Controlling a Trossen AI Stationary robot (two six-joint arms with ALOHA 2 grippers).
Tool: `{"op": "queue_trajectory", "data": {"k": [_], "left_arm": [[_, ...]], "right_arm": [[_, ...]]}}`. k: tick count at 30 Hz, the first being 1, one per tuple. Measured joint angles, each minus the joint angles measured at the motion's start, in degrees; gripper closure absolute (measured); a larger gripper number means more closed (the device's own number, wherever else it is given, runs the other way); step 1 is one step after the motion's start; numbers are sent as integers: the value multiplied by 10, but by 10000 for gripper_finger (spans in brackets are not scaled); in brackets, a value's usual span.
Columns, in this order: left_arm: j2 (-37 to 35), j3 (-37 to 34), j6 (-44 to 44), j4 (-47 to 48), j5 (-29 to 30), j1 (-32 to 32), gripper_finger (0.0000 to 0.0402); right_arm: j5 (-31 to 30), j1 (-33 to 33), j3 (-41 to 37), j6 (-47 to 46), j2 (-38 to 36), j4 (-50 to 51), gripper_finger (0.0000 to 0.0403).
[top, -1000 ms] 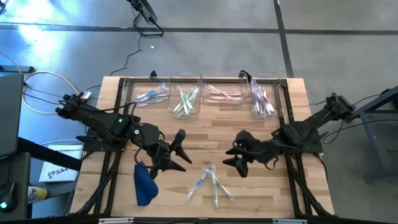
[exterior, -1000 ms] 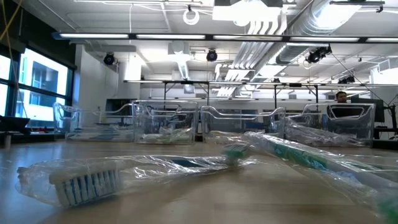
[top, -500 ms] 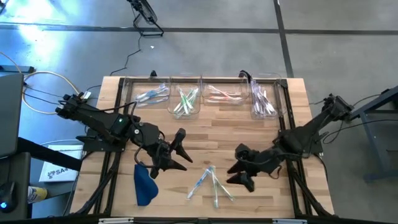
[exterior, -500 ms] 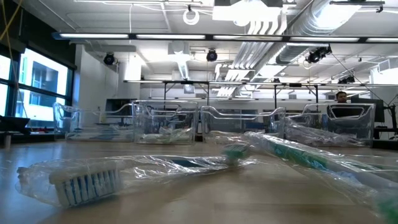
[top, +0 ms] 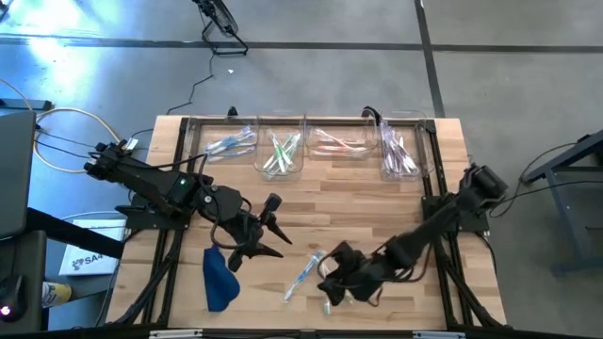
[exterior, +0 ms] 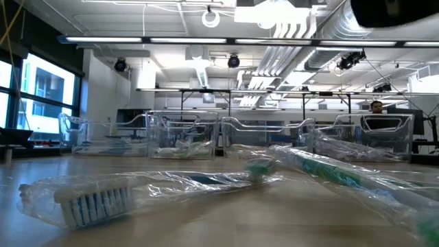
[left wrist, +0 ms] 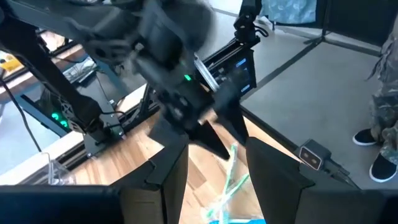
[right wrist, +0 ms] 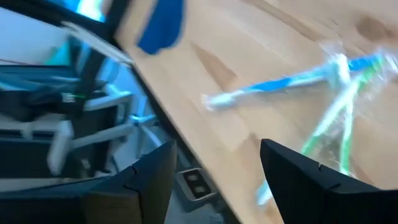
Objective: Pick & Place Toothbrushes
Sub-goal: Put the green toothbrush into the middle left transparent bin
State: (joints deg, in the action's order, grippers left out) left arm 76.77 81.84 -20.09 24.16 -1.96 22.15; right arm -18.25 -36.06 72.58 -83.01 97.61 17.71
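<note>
Toothbrushes [top: 318, 275] are mostly sorted by the look of it: the four clear bins [top: 280, 151] along the far edge each hold wrapped ones, and only a small crossed bunch is left loose near the front edge of the table [top: 377, 198]. The right gripper [top: 330, 280] is down over that bunch, jaws spread, nothing held. The left gripper [top: 268, 235] hovers mid-table beside the blue cloth [top: 219, 279], jaws apart and empty.

Blue cloth [top: 219, 279] near table's [top: 377, 202] front-left edge; four clear bins [top: 283, 144] along far edge.
</note>
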Motion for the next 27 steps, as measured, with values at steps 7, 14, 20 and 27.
{"op": "queue_trajectory", "data": {"k": [7, 14, 20, 27], "left_arm": [[0, 0, 0, 0, 0, 0, 245], [0, 0, 23, 0, 0, 0, 245], [0, 0, 24, 0, 0, 0, 245], [0, 0, 24, 0, 0, 0, 245]], "right_arm": [[39, 27, 0, -44, 70, 11, 177], [52, 46, 0, -61, 104, 41, 177], [50, 61, 0, -68, 106, 93, 177], [31, 73, 0, -50, 106, 97, 177]]}}
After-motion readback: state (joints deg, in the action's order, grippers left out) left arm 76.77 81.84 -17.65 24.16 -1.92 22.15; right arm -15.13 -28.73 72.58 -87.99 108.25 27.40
